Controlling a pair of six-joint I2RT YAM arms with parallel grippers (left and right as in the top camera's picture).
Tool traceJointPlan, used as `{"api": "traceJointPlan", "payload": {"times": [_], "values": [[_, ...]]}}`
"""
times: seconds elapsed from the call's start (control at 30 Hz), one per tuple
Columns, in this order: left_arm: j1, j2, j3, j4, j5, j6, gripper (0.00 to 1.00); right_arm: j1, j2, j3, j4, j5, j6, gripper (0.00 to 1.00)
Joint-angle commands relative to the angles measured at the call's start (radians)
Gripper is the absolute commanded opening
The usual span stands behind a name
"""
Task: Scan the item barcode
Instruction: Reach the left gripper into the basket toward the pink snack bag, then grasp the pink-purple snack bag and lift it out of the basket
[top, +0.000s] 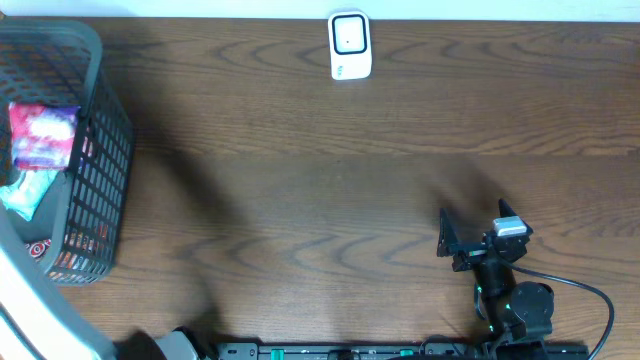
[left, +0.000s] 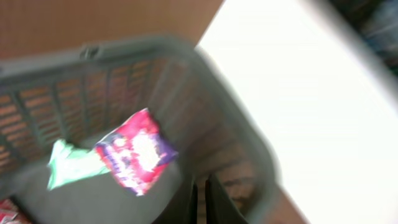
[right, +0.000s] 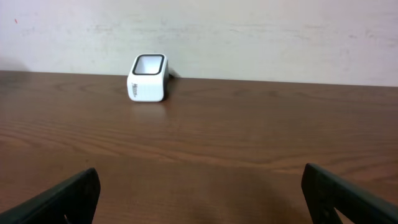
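A: Left gripper (left: 200, 200) state?
B: Pressed together. Its 2 dark fingers (left: 222, 202) sit at the bottom edge of the left wrist view with only a thin slit between them. Nothing shows in the slit. The view is blurred, so I can't tell whether they touch anything.
A: What's around it?
B: Grey mesh basket (left: 124, 53). The red-and-purple packet (left: 134, 152) lies tilted on the basket floor, up-left of the fingers in view and far below them. A mint-green packet (left: 71, 165) lies just beside it on the left, and the red one overlaps its edge.
A: Does overhead agree?
B: Yes. The basket is at the far left of the table (right: 205, 137) with both packets inside. A 3rd red-and-white thing (top: 40, 248) shows through the mesh near the basket's front end. I can't identify it.
A: Right gripper (right: 200, 186)?
B: Spread wide, holding nothing. The right wrist view has its 2 fingers (right: 68, 199) at the lower corners with bare wood between. Overhead puts it near the front edge on the right, well apart from the basket.
A: Scanner?
B: The white scanner (right: 148, 78) stands at the far edge of the table, close to the pale wall (right: 249, 37). It has a dark-framed window on its top face. It is ahead of the right gripper and a bit left, well apart from both the gripper and the basket.
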Motion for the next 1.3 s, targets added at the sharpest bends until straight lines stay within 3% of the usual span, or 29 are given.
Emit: {"api": "traceJointPlan", "payload": {"times": [0.0,0.07,0.1,0.17,0.27,0.7,0.83,1.27], "values": [[-0.002,-0.092,0.004,0.000,0.019,-0.008,0.08,0.007,-0.003,-0.001,-0.003,0.009,-0.014,0.99],[-0.002,-0.102,0.004,-0.001,0.009,-0.004,0.55,0.007,-0.003,-0.001,-0.003,0.010,-0.014,0.99],[-0.002,-0.098,0.003,-0.006,0.009,-0.004,0.73,0.007,-0.003,-0.001,-0.003,0.010,-0.014,0.99],[-0.002,-0.079,-0.002,-0.020,0.008,-0.003,0.90,0.007,-0.003,-0.001,-0.003,0.009,-0.014,0.99],[-0.002,-0.027,-0.014,-0.032,-0.013,0.019,1.00,0.007,-0.003,-0.001,-0.003,0.009,-0.014,0.99],[-0.001,0.397,-0.023,-0.044,-0.117,0.017,0.98,0.007,-0.003,-0.001,-0.003,0.009,-0.014,0.99],[-0.001,0.515,-0.023,-0.033,-0.199,-0.043,0.98,0.007,-0.003,-0.001,-0.003,0.009,-0.014,0.99],[-0.001,0.781,-0.023,0.142,-0.175,-0.022,1.00,0.007,-0.003,-0.001,-0.003,0.009,-0.014,0.99]]}}
